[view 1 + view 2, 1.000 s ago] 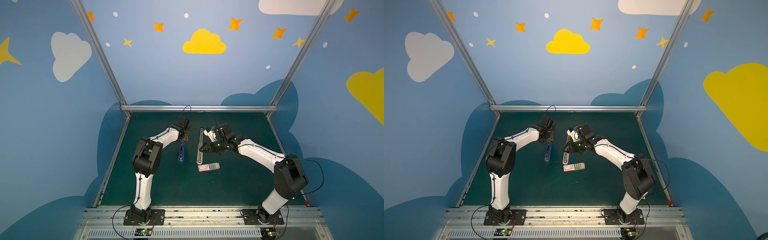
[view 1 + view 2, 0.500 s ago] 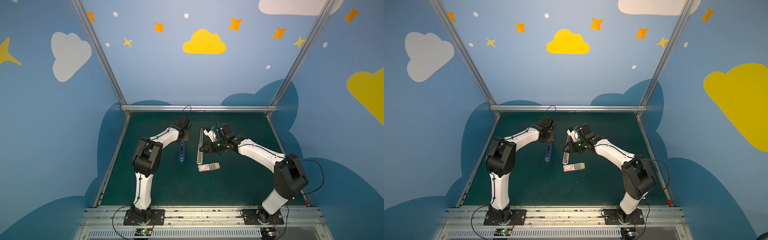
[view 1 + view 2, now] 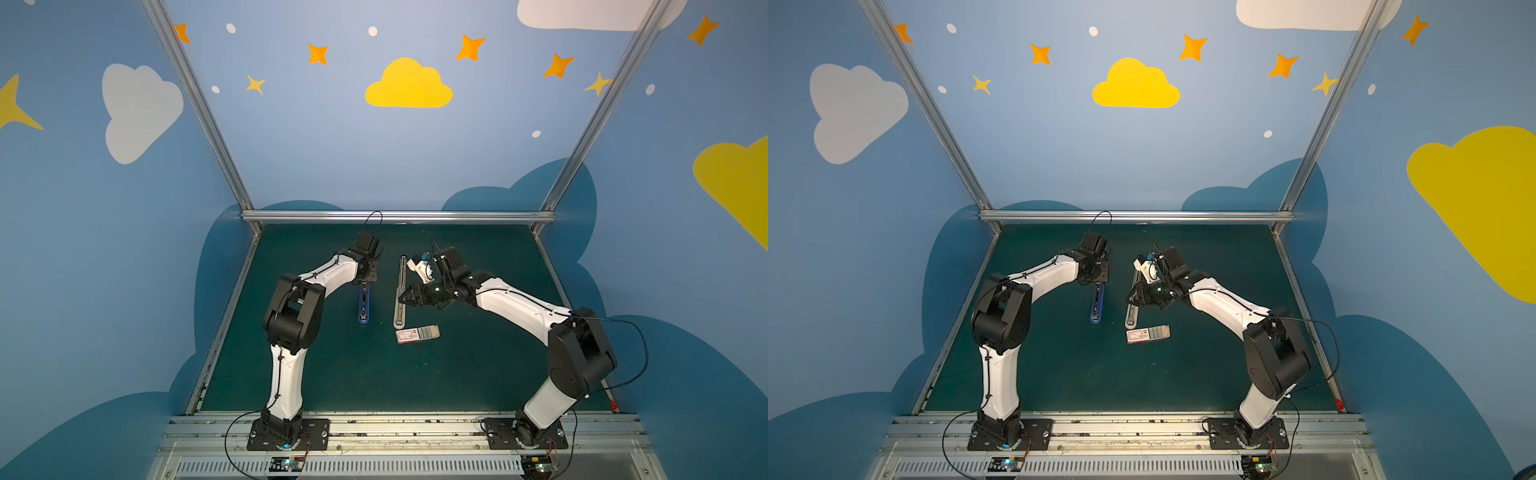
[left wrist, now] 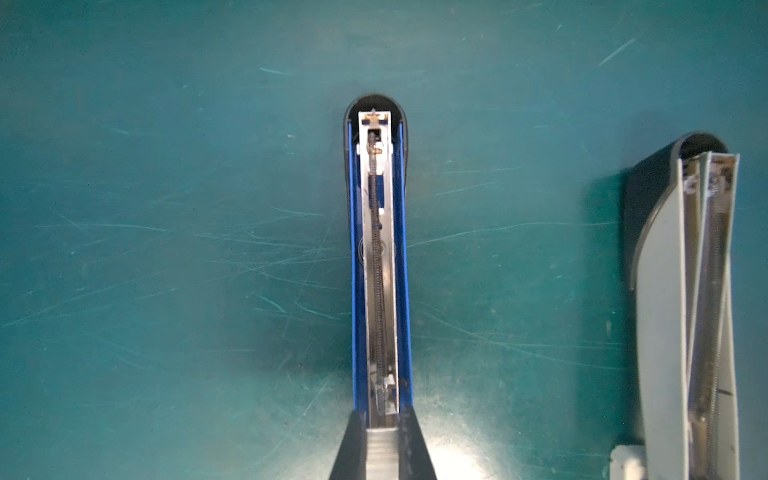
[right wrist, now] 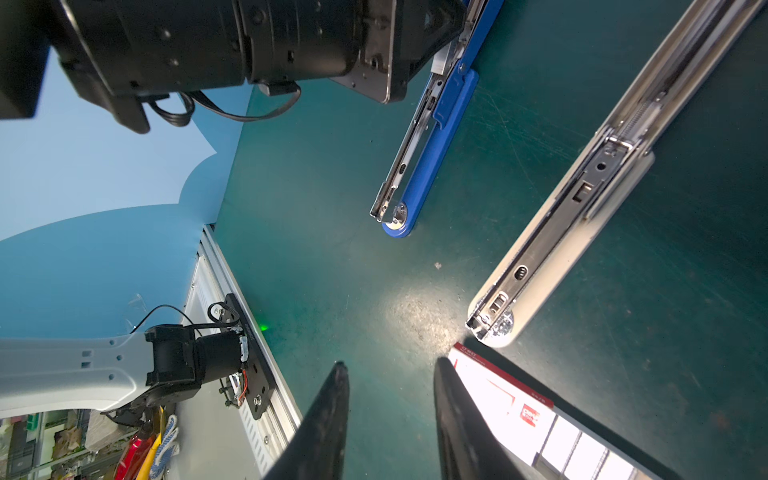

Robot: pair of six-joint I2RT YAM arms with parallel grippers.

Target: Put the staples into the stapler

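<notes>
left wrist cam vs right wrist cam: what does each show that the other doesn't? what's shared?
Left wrist only: the view straight along the open magazine channel of the long blue plastic stapler, its dark coil spring exposed.
Right wrist only: the small white-and-red cardboard staple box, staples in its slid-out tray, and the right gripper open with nothing between its fingers.
Both: the blue stapler with the left gripper shut on its middle, the pale grey stapler lying open beside it, the scratched green mat.
</notes>
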